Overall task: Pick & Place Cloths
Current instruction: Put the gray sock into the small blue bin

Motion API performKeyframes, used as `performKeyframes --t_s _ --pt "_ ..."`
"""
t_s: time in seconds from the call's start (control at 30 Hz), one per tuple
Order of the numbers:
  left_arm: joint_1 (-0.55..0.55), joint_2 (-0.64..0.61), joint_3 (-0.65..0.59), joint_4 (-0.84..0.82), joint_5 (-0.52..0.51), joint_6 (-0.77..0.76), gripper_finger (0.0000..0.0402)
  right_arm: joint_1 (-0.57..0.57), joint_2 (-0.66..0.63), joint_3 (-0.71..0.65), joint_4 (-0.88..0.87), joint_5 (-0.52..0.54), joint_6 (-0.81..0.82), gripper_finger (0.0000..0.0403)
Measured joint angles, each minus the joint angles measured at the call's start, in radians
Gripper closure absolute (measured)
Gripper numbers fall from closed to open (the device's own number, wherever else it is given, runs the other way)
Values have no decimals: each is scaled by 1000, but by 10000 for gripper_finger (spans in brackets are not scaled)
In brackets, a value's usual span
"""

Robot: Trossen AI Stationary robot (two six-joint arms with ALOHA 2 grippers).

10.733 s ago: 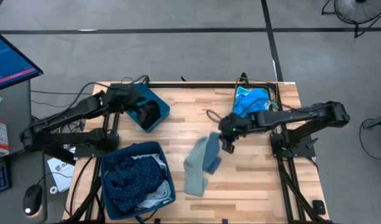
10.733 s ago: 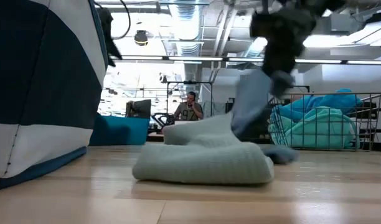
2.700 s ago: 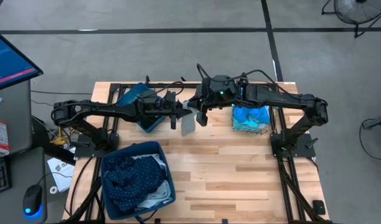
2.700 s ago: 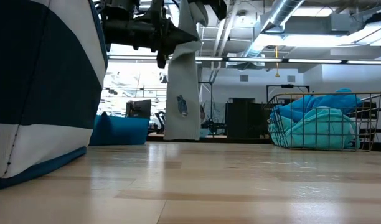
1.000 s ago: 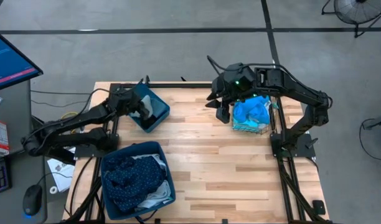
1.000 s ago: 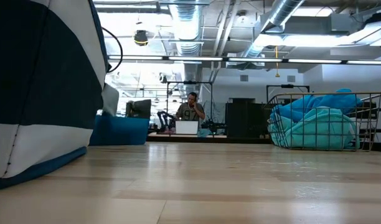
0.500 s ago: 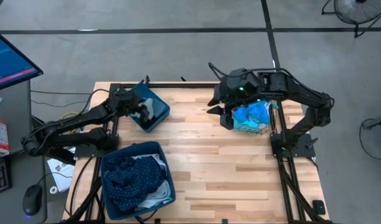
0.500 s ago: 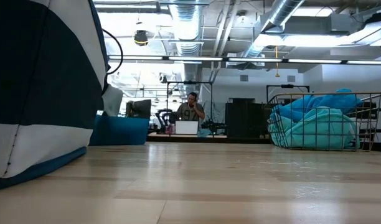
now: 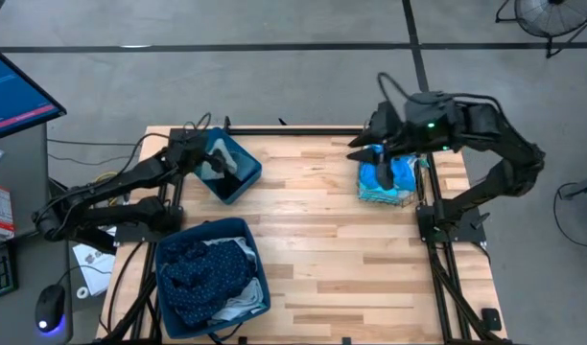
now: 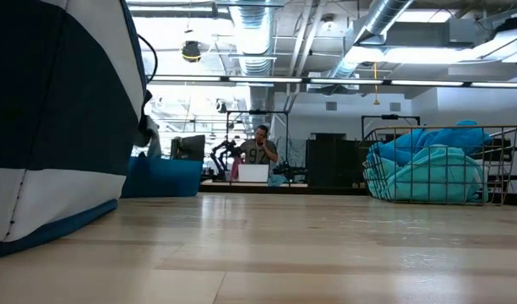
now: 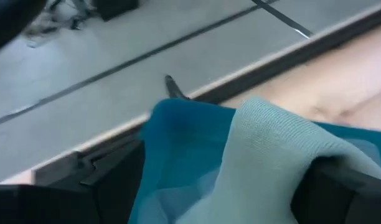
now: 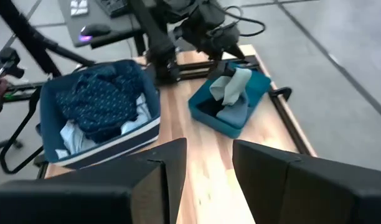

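Note:
The pale grey-blue cloth (image 9: 222, 169) lies partly in the small blue bin (image 9: 244, 178) at the table's far left, with its upper fold standing above the rim (image 12: 238, 79). My left gripper (image 9: 209, 163) is over that bin, open, with the cloth (image 11: 265, 155) over one of its fingers. My right gripper (image 9: 363, 153) is open and empty above the far left side of the wire basket (image 9: 410, 197), which holds turquoise and bright blue cloths (image 9: 389, 172). A navy dotted cloth (image 9: 202, 273) fills the large bin (image 9: 167, 251). My left gripper's open fingers (image 11: 116, 186) slant down over the small bin, and the cloth's upper fold (image 11: 259, 124) hangs over one of them. The cloth's lower part rests in the bin.
The large bin (image 10: 56, 127) stands at the near left and blocks much of the low view. The wire basket (image 10: 444, 165) stands at the far right. Bare wood lies between them. A person sits at a desk in the room behind (image 10: 260, 148).
My right gripper has risen from beside the basket's left side toward the table's far edge and now stands over the basket. My left gripper has stayed over the small bin. The pale cloth now stands up above the bin's rim.

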Motion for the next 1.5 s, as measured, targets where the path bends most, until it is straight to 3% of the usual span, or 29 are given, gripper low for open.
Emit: performKeyframes --t_s 0.2,0.37,0.57,0.97,1.13,1.37,1.5 --pt "6 0 9 -20 -20 4 93 4 -52 0 -4 26 14 276" --pt "6 1 9 -170 -14 -23 100 4 -68 0 -12 27 20 276" --pt "6 2 24 -210 31 -21 97 11 -79 0 -25 20 -44 276" --pt "6 -6 306 -314 119 49 100 17 -189 0 45 19 -88 276" --pt "9 4 284 -380 122 38 99 17 -225 0 42 19 -53 276" --pt "10 64 218 -429 296 -51 86 17 -229 0 42 19 -52 276" --pt "10 113 198 -430 327 -94 82 17 -215 0 35 19 -63 276"
